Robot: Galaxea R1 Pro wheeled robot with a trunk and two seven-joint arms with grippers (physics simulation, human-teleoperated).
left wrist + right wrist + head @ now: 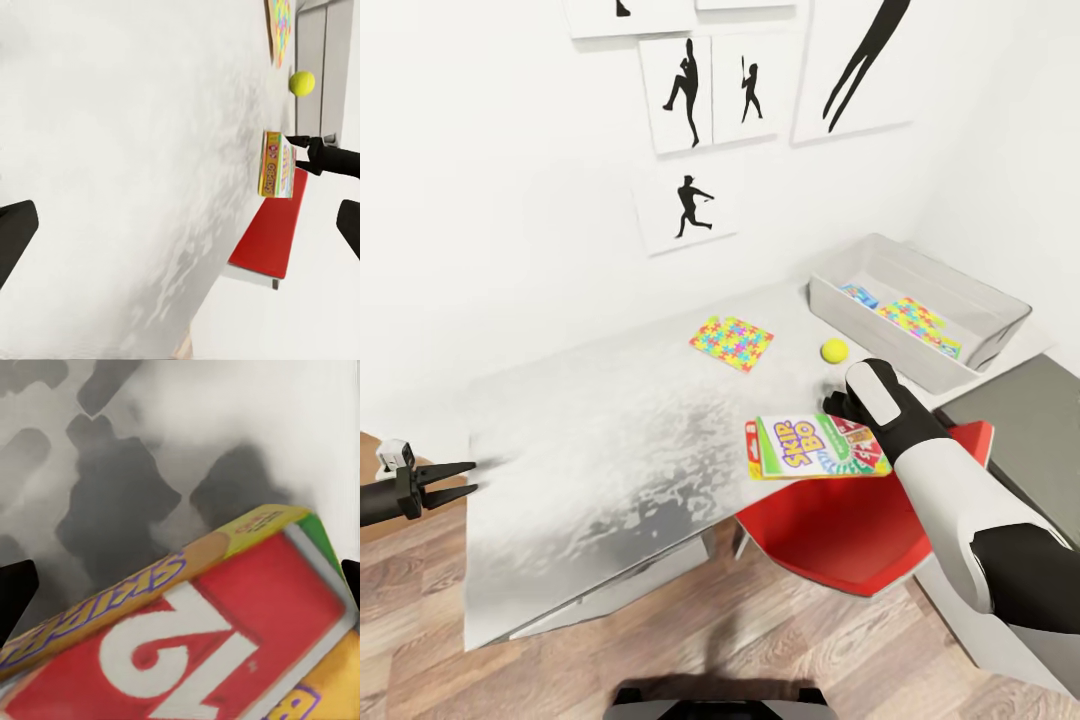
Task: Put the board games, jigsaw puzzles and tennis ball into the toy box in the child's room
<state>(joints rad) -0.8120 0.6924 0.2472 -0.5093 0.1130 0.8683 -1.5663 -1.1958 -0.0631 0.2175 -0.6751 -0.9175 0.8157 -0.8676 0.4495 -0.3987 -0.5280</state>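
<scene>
Gripping the flat green, red and white Skip-Bo box, the right gripper holds it above the table.

A: Lighting, head view: bright, even and diffuse; no glare. The long pale grey-white desk top carries mottled, blotchy grey shading. Source cannot be told.

B: Shadows: soft, under the red chair seat.

A: Quality: straight edges lean near the frame borders. Right wrist view: flat green-red-white lettered game box soft and blurred at close range; dark smudged patches behind it.
</scene>
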